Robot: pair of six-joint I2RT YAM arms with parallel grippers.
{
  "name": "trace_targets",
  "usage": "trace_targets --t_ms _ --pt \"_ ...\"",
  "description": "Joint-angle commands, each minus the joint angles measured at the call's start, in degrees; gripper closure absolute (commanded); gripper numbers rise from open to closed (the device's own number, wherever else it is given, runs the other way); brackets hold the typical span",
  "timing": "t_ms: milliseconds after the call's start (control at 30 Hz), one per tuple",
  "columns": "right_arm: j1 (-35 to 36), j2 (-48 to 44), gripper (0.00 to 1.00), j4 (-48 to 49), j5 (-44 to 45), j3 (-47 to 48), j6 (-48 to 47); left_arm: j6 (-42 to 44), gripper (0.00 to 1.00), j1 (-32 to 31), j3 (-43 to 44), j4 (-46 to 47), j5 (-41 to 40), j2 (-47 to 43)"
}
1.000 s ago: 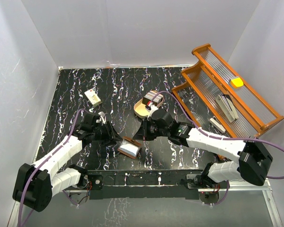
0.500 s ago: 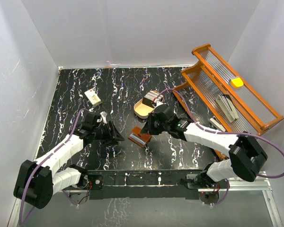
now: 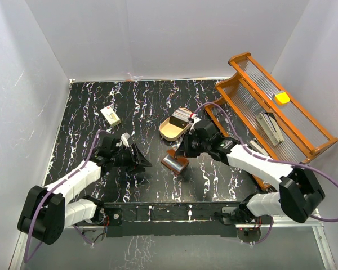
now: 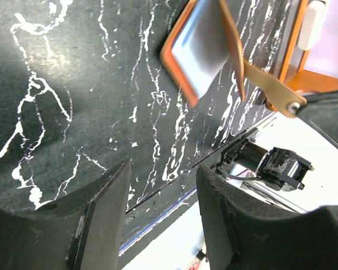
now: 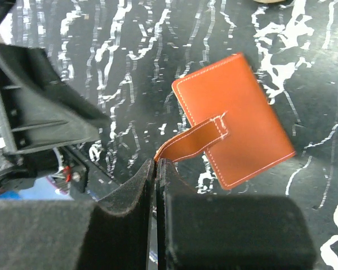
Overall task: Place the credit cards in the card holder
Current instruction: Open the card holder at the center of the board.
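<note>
The card holder (image 3: pixel 174 162), brown leather with a grey-blue lining (image 4: pixel 201 50), hangs tilted just over the black table. My right gripper (image 3: pixel 183 152) is shut on the end of its strap (image 5: pixel 194 140), seen at the jaws (image 5: pixel 156 164) in the right wrist view. The strap's metal stud (image 4: pixel 293 106) shows in the left wrist view. My left gripper (image 3: pixel 143 164) stands open and empty a little left of the holder, with only table between its fingers (image 4: pixel 104 208). The credit cards (image 3: pixel 182 118) sit stacked in a beige oval tray (image 3: pixel 168 134) just behind the holder.
A small cream block (image 3: pixel 110 115) lies at the back left. An orange slatted rack (image 3: pixel 281 107) with a yellow piece (image 3: pixel 281 98) and grey items stands tilted at the right. White walls close in the table's sides and back.
My right gripper has drawn the card holder to the right and slightly down by its strap, and the holder has swung round. The left gripper has followed slightly to the right, still open.
</note>
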Motion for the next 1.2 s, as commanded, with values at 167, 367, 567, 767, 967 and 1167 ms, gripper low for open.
trace_targets --t_ms 167,367,567,767,967,1167 --pt "9.78 -5.97 1.0 9.08 -2.79 -0.84 11.38 0.19 0.53 0.0 1.42 -2.86 1.87 -1.0" --pt "14.23 -3.82 1.0 12.86 2.03 0.45 14.0 3.66 0.58 0.02 4.23 -12.42 -4.29 -4.43" --pt "12.53 0.25 1.0 11.82 5.47 -1.43 10.78 3.92 0.59 0.02 3.46 -10.15 -2.22 -2.7" --pt "8.62 0.7 1.0 12.97 5.55 -5.17 8.7 4.78 0.58 0.02 3.37 -9.5 -1.92 -0.57" --pt "3.76 -0.18 1.0 12.71 5.91 -8.09 5.14 5.04 0.56 -0.02 2.45 -7.33 -2.41 -0.22" --pt "0.35 -0.35 1.0 12.37 4.29 -10.11 2.9 4.23 0.55 0.02 1.85 -3.92 -1.04 2.53"
